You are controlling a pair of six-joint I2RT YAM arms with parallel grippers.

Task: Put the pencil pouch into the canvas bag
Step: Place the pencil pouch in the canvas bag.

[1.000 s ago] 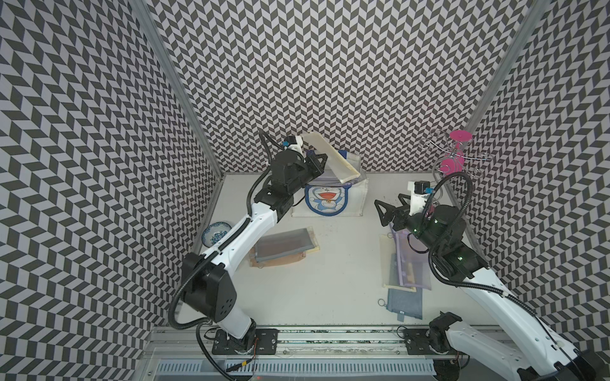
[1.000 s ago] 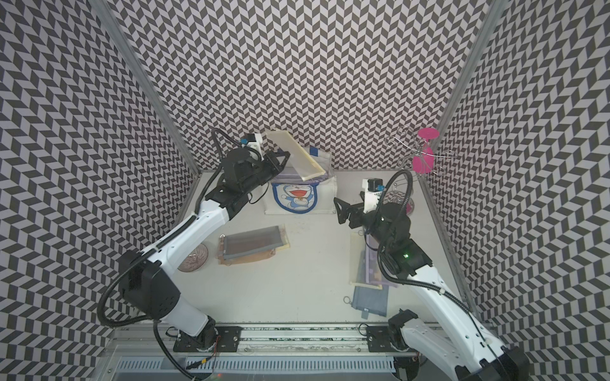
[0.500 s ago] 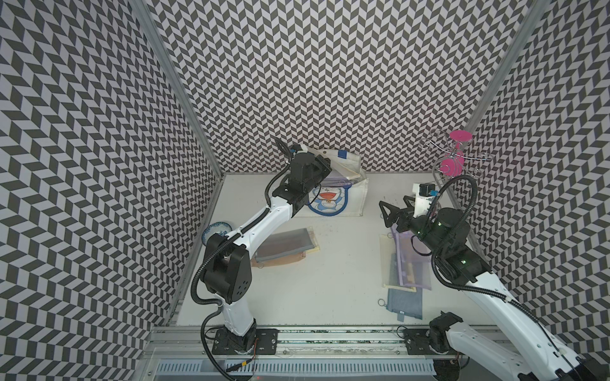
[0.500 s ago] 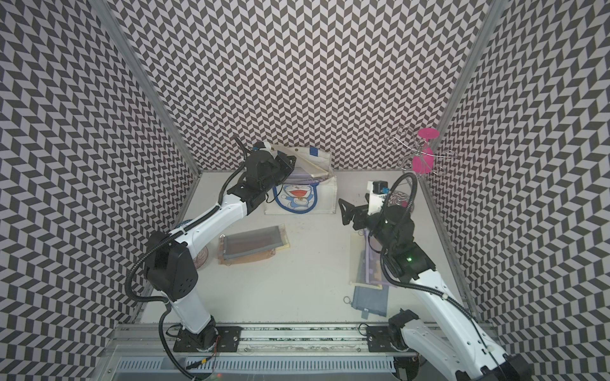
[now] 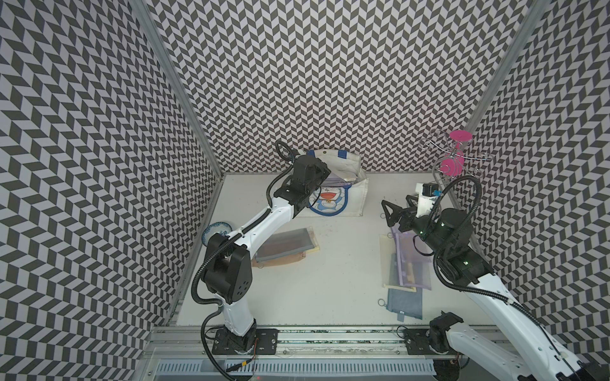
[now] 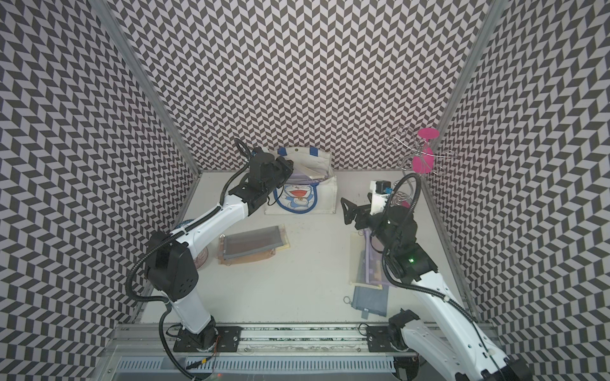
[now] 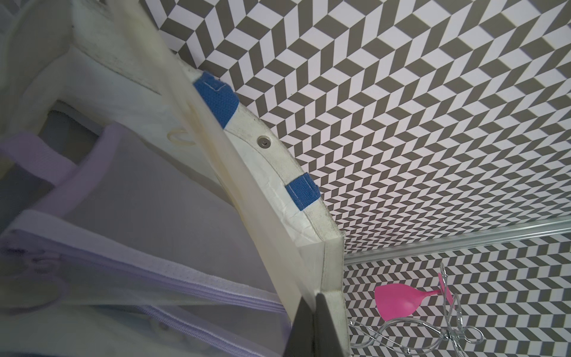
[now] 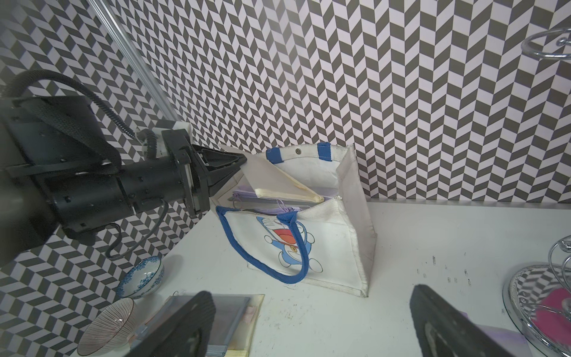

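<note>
Enclosure: black-and-white chevron wall panels [image 5: 330, 82] on three sides | aluminium corner posts [image 5: 184, 99] at both back corners | bench [image 5: 346, 231]: white, dark specks | aluminium rail [image 5: 330, 343] along near edge | light: even, diffuse, soft shadows

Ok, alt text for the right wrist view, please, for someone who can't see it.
The left hand, shut on a corner of the cream pencil pouch, holds it slanting into the open top of the canvas bag, which stands on the white table with purple pouches inside. The right hand is open in the foreground.
</note>
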